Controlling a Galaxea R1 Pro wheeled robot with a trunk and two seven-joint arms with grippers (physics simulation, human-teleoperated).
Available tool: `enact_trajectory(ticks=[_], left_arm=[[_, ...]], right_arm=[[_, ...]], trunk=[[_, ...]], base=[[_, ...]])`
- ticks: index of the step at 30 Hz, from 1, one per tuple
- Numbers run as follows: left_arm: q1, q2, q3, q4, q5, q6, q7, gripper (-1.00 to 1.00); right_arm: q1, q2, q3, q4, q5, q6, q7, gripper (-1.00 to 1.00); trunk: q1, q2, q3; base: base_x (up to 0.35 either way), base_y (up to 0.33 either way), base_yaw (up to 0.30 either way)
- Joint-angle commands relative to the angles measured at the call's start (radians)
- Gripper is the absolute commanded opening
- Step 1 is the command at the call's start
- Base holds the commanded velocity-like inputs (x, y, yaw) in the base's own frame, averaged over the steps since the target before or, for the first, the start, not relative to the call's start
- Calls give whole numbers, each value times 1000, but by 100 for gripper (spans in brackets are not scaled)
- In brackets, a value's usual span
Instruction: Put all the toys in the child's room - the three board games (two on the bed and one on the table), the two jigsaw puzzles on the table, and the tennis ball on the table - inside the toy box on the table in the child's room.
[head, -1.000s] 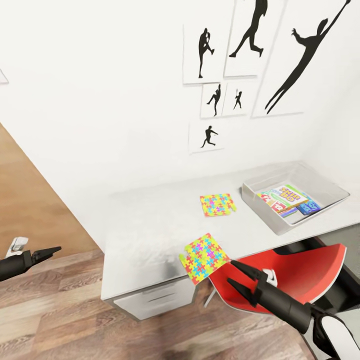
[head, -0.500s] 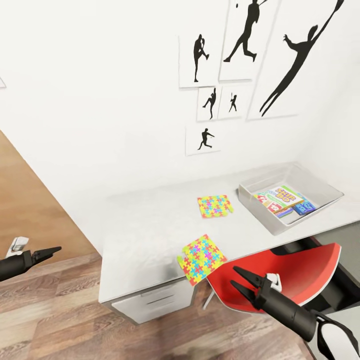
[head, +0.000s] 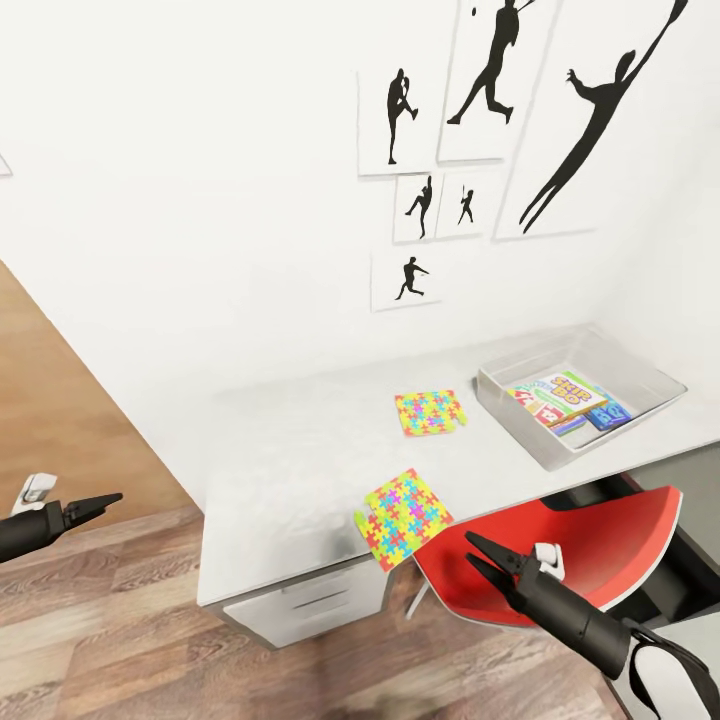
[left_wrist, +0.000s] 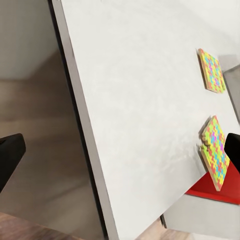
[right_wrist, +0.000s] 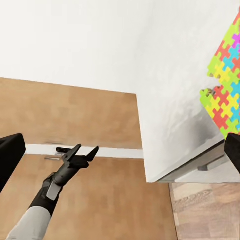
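White-walled room, grey worktop (head: 290, 470): near jigsaw puzzle (head: 403, 517) overhanging edge, just ahead-left of right hand (head: 481, 560), open, empty; left hand (head: 98, 501) far, fingers parted, nothing held.

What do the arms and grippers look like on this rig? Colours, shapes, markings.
Both grippers, left and right, are matte black with two slim, pointed fingers on a dark cylindrical wrist. Each carries a small white block near the finger base. The right forearm turns white past a black cuff; the left forearm looks light grey in the right wrist view. No cables or markings visible.
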Motion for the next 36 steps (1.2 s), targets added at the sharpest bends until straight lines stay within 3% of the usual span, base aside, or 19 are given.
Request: enact_trajectory(ticks=[1, 13, 26, 36], left_arm=[[-2, 0, 3, -1, -10, 11, -9, 100], [-2, 0, 3, -1, -10, 11, -9, 100], [-2, 0, 3, -1, -10, 11, -9, 100], [-2, 2, 5, -1, -10, 11, -9, 100]], right_arm=[[-1, -3, -13, 2, 7, 3, 39, 100], [-1, -6, -25, 7, 10, 1, 61, 100], [-1, -8, -27, 7, 10, 1, 103, 100], [-1, -8, -27, 6, 10, 0, 107, 100]], trunk=[[1, -2, -2], [1, -2, 1], [1, -2, 14], [1, -2, 25]], base=[[0, 0, 0], [0, 0, -37], [-12, 0, -215], [-178, 83, -236]])
